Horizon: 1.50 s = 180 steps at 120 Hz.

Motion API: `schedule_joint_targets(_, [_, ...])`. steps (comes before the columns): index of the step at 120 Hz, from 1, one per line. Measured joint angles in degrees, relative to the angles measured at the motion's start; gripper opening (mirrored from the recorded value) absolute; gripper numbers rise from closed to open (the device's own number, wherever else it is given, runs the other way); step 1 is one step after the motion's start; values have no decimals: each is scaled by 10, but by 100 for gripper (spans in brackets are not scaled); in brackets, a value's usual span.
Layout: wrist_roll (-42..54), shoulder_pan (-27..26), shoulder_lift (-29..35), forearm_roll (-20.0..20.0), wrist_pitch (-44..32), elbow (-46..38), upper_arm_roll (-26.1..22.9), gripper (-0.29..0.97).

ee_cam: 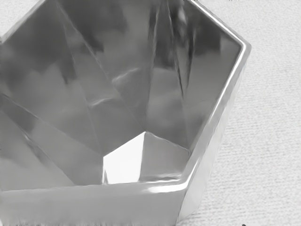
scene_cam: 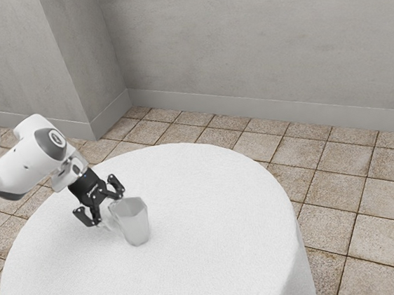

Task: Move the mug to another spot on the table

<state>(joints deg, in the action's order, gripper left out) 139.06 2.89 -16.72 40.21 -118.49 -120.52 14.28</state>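
Exterior view: the mug (scene_cam: 133,224) stands upright on the white table (scene_cam: 236,249), toward the edge nearest the arm, with its mouth facing up. The gripper (scene_cam: 106,205) sits just beside it on the exterior view's left, low over the cloth and tilted. Its two black fingers are spread wide, with nothing pinched between them. I cannot tell whether either fingertip touches the mug's wall; they look very near the rim at most.

The coming move turns on one relation — the mug lies straight ahead of the open fingers, toward the exterior view's right, and its long axis is vertical. A short advance should therefore bring the fingers to either side of the rim or wall.

In the wrist view the mug (ee_cam: 141,94) is right under the hand. It shows a faceted, shiny grey inside with an angular rim, and the textured table (ee_cam: 277,141) lies beyond it.

The grasp looks not yet made — the slick, angled facets may let the fingers slip if they close off-centre.
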Motion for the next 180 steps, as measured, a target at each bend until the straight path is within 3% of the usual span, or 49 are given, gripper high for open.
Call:
schedule_joint_targets(22, [-3,0,2,1,3,2,0,60])
schedule_joint_targets(52, [-5,4,5,0,8,18,6,65])
schedule_joint_targets(88, [-14,6,23,-15,11,45,70,67])
schedule_joint_targets(103, [-51,5,37,-70,11,57,77,68])
schedule_joint_targets(127, [-214,-1,93,-211,19,63,61,68])
schedule_joint_targets(145, [-399,19,170,-320,50,66,-24,68])
schedule_joint_targets(161, [-567,37,177,-358,115,154,-113,68])
schedule_joint_targets(180, [-746,-39,176,-375,218,286,-132,68])
